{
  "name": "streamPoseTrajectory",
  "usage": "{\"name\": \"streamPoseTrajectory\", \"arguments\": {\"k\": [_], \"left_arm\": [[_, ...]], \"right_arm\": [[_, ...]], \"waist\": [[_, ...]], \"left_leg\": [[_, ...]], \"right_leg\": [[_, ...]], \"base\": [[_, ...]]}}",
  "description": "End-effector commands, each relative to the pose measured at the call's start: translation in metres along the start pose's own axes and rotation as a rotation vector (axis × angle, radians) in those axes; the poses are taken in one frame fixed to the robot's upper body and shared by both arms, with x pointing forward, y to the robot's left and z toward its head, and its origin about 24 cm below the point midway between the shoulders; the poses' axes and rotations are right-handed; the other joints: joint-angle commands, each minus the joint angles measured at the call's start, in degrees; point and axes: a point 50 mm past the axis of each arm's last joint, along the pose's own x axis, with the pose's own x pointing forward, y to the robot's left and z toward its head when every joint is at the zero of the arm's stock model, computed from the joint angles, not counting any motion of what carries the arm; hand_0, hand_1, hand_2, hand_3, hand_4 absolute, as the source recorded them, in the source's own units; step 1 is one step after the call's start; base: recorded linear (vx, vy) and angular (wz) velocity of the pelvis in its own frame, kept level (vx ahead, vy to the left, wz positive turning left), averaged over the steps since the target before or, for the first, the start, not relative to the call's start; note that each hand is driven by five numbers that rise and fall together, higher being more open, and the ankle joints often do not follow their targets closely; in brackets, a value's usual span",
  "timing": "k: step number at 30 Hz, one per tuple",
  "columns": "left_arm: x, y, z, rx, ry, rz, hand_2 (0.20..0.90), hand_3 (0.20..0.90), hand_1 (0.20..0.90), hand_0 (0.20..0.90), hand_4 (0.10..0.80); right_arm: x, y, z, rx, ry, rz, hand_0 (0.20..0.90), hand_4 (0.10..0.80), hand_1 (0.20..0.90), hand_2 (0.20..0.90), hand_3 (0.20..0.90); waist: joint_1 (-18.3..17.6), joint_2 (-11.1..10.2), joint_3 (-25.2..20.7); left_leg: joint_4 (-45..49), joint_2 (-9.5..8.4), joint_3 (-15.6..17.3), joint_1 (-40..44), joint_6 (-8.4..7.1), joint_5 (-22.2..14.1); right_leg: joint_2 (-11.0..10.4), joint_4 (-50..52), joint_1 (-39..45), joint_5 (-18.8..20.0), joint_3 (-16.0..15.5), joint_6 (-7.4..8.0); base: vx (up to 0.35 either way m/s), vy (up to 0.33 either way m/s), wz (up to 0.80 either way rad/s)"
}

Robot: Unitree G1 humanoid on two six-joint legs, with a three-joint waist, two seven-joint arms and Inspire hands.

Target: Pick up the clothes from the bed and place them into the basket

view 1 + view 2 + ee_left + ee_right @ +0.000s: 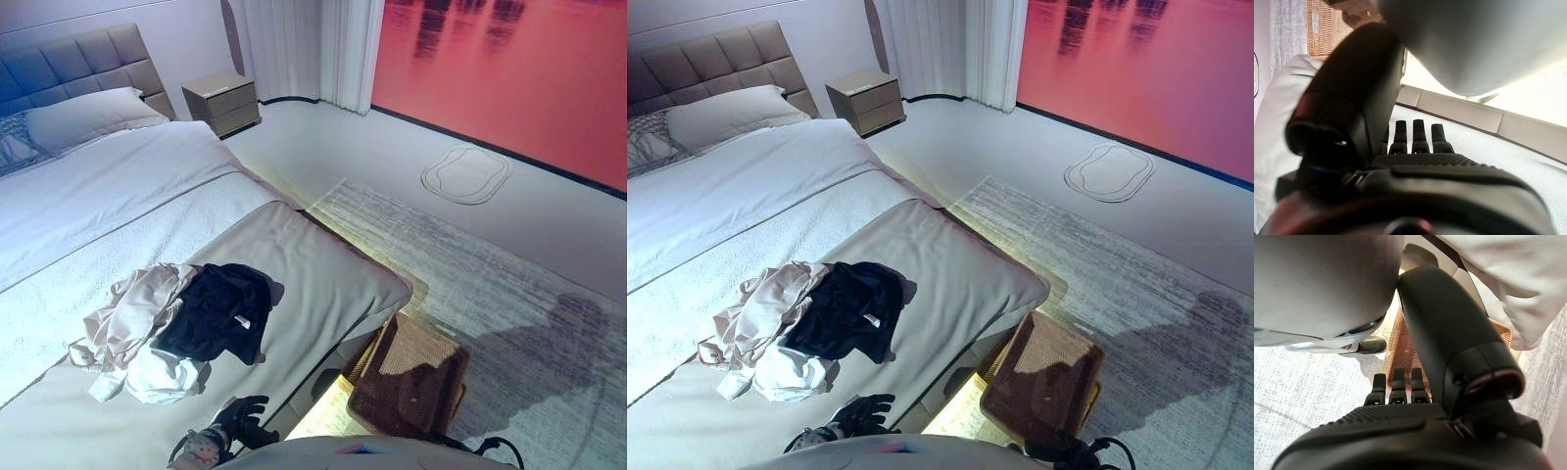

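A pile of clothes lies on the beige cover at the foot of the bed (323, 264): a beige garment (132, 308), a black garment (220, 308) and a white one (157, 377). A brown woven basket (411, 377) stands on the floor by the bed's foot corner. My left hand (242, 413) is low over the bed's near edge, just short of the pile, with straight fingers (1415, 134) and nothing in it. My right hand (1400, 396) is open and empty, with its fingers (1396, 382) straight above the rug, and the basket (1396, 345) past them.
A pillow (88, 116) and a padded headboard (83, 59) are at the bed's far end. A nightstand (222, 101) stands beside it. A grey rug (490, 264) covers the floor right of the bed, with an oval mat (466, 174) beyond.
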Motion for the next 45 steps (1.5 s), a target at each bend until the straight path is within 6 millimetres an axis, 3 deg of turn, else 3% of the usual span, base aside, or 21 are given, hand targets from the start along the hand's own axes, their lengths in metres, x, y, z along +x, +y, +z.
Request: {"name": "streamPoseTrajectory", "arguments": {"k": [1, 27, 31, 33, 38, 40, 41, 45], "left_arm": [[0.004, 0.003, 0.015, -0.023, -0.061, 0.002, 0.9, 0.9, 0.9, 0.9, 0.8], [0.004, 0.005, 0.01, -0.041, -0.022, 0.088, 0.9, 0.9, 0.9, 0.9, 0.8], [0.004, 0.005, 0.011, -0.039, -0.03, 0.108, 0.9, 0.9, 0.9, 0.9, 0.8], [0.004, 0.006, 0.01, -0.047, -0.029, 0.117, 0.9, 0.9, 0.9, 0.9, 0.8], [0.002, 0.008, 0.005, -0.059, -0.017, 0.14, 0.9, 0.9, 0.9, 0.9, 0.8], [-0.002, 0.013, -0.005, -0.06, 0.007, 0.164, 0.9, 0.9, 0.9, 0.9, 0.8], [-0.003, 0.014, -0.006, -0.058, 0.007, 0.166, 0.9, 0.9, 0.9, 0.9, 0.8], [-0.011, 0.025, -0.022, -0.029, 0.037, 0.201, 0.9, 0.9, 0.9, 0.9, 0.8]], "right_arm": [[0.0, 0.028, 0.01, -0.035, -0.018, 0.067, 0.9, 0.8, 0.9, 0.9, 0.9], [0.0, 0.029, 0.009, -0.031, -0.019, 0.036, 0.9, 0.8, 0.9, 0.9, 0.9], [0.0, 0.028, 0.006, 0.054, 0.007, 0.059, 0.9, 0.8, 0.9, 0.9, 0.9], [0.0, 0.029, 0.01, -0.028, -0.034, 0.077, 0.9, 0.8, 0.9, 0.9, 0.9], [0.0, 0.038, 0.043, -0.134, -0.183, 0.114, 0.9, 0.8, 0.9, 0.9, 0.9], [-0.002, 0.041, 0.077, -0.241, -0.304, 0.122, 0.9, 0.8, 0.9, 0.9, 0.9], [-0.002, 0.041, 0.081, -0.244, -0.316, 0.118, 0.9, 0.8, 0.9, 0.9, 0.9], [-0.01, 0.038, 0.139, -0.229, -0.478, 0.067, 0.9, 0.8, 0.9, 0.9, 0.9]], "waist": [[-0.4, -1.3, 1.2], [-0.1, -1.7, 1.1], [0.4, -1.6, 1.2], [0.9, -1.6, 1.2], [2.9, -1.8, 1.3], [5.2, -1.9, 1.4], [5.6, -1.9, 1.4], [9.9, -1.7, 2.0]], "left_leg": [[0.1, -1.88, -2.2, -4.1, 1.18, 1.3], [0.1, -2.01, -2.7, -4.6, 1.18, 1.5], [0.1, -2.12, -2.9, -4.6, 1.18, 1.5], [0.1, -2.23, -3.2, -4.5, 1.18, 1.5], [0.1, -2.82, -4.6, -4.5, 1.18, 1.6], [0.1, -3.52, -6.0, -4.9, 1.5, 1.8], [0.1, -3.63, -6.3, -5.0, 1.56, 1.9], [0.1, -4.9, -9.1, -6.5, 2.16, 2.7]], "right_leg": [[-1.8, 2.4, 1.8, -1.8, -1.0, 1.63], [-1.6, 2.1, 1.7, -1.6, -1.2, 1.49], [-1.8, 2.2, 1.9, -1.6, -1.7, 1.54], [-2.0, 2.2, 2.2, -1.7, -2.0, 1.54], [-2.4, 2.6, 2.6, -1.7, -3.3, 1.59], [-2.7, 3.4, 2.8, -2.2, -4.5, 1.44], [-2.7, 3.6, 2.8, -2.3, -4.7, 1.38], [-3.1, 4.9, 2.4, -3.1, -7.2, 0.79]], "base": [[0.0, 0.0, 0.0], [0.0, 0.0, 0.0], [0.022, 0.005, 0.01], [0.067, 0.014, 0.06], [0.086, 0.006, 0.08], [0.158, 0.019, 0.16], [0.134, 0.026, 0.39], [0.119, 0.051, 0.48]]}}
